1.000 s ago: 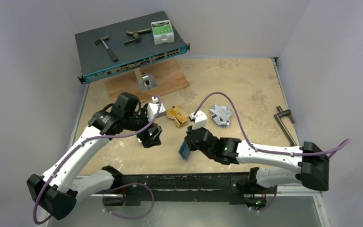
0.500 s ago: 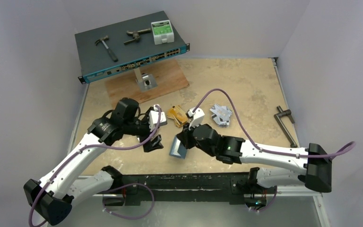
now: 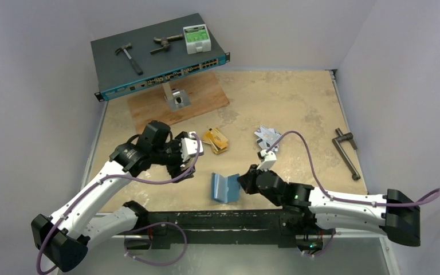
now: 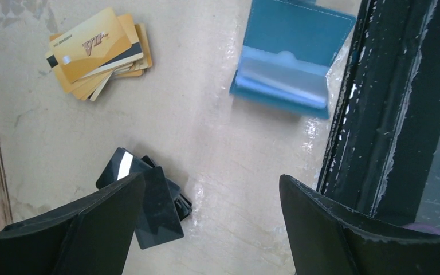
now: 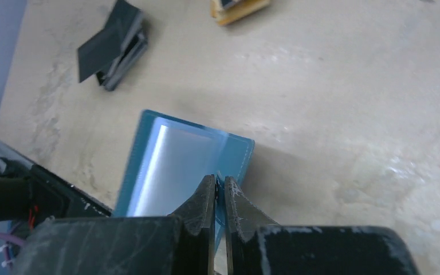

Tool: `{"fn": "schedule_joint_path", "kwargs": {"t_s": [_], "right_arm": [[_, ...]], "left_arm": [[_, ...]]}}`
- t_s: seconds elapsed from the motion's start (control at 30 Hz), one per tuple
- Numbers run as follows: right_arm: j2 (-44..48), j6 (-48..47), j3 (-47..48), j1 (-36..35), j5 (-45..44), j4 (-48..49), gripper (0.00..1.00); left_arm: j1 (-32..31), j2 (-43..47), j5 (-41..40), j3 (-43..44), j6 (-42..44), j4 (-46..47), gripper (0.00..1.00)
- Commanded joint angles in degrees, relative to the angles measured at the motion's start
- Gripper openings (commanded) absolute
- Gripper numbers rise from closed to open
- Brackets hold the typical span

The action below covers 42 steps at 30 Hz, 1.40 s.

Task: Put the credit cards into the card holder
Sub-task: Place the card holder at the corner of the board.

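The teal-blue card holder (image 3: 224,187) is held open in the air near the table's front edge, its clear inner slots (image 4: 281,80) facing up. My right gripper (image 5: 220,184) is shut on the holder's right flap (image 5: 238,154). A fanned stack of gold-orange credit cards (image 4: 97,51) lies behind it, and silver-grey cards (image 3: 267,138) lie further right. Black cards (image 4: 149,200) lie under my left gripper (image 4: 212,180), which hovers open with nothing between its fingers. In the top view that gripper (image 3: 184,167) hides them.
A network switch (image 3: 160,54) on a stand at the back left carries a hammer (image 3: 129,57) and a white box (image 3: 197,38). A wooden board (image 3: 177,102) lies below it. A metal tool (image 3: 346,152) rests at the right. The black front rail (image 4: 389,114) borders the holder.
My right arm has drawn the card holder back toward the front edge and holds it open. My left gripper has stayed over the black cards.
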<state>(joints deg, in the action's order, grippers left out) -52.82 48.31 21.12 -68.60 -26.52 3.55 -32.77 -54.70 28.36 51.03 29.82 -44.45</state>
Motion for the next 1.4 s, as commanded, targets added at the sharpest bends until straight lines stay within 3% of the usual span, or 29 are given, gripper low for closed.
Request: {"fn": "schedule_joint_path", "kwargs": {"t_s": [0.0, 0.1, 0.27, 0.33, 0.37, 0.43, 0.5, 0.63, 0.73, 0.9, 1.13, 1.37], "right_arm": [[5.46, 13.54, -3.62, 0.17, -7.15, -11.4, 0.0], [6.8, 18.03, -5.29, 0.14, -6.94, -15.31, 0.0], [1.01, 14.46, -1.27, 0.05, -6.74, -16.48, 0.01], [-3.5, 14.04, 3.17, 0.07, -7.06, -21.75, 0.2], [-5.73, 13.15, 5.18, 0.02, -7.47, -23.04, 0.35], [-8.53, 12.66, 9.02, -0.09, -8.75, -28.55, 0.52], [-8.24, 12.73, 11.74, -0.09, -10.96, -32.14, 0.61], [-0.59, 10.65, 15.22, -0.13, -13.7, -33.99, 0.7], [1.77, 3.51, 18.9, -0.06, -14.09, -30.12, 0.72], [-6.73, -0.84, 26.82, -0.04, -12.8, -29.61, 0.73], [-18.09, -7.63, 26.86, 2.62, 2.91, -6.34, 0.73], [-35.97, -8.51, 31.59, 9.41, 21.24, 7.38, 0.71]], "left_arm": [[-0.19, -0.14, -3.04, 0.07, 3.28, 0.87, 0.87], [-0.21, -0.77, -3.98, -0.1, 3.12, 1.36, 0.86], [-0.19, -1.18, -5.52, -0.95, 4.92, 1.2, 0.86], [-0.12, -1.33, -6.83, -0.95, 5.43, 1.24, 0.86], [-0.1, -1.44, -7.62, -0.85, 5.38, 1.25, 0.86], [-0.06, -1.67, -9.57, -0.91, 4.63, 1.37, 0.88], [0.47, -2.43, -11.3, -0.73, 3.28, 0.84, 0.9], [5.82, -4.47, -11.3, 0.44, 1.34, -0.94, 0.91], [10.45, -5.85, -11.84, 0.83, 1.76, -1.63, 0.92], [13.19, -8.27, -12.83, -0.38, 5.18, -0.87, 0.96], [22.87, -13.5, -7.53, -0.3, 12.14, -0.63, 1.0], [28.27, -19.01, -7.05, -1.24, 19.13, 4.26, 0.97]]}}
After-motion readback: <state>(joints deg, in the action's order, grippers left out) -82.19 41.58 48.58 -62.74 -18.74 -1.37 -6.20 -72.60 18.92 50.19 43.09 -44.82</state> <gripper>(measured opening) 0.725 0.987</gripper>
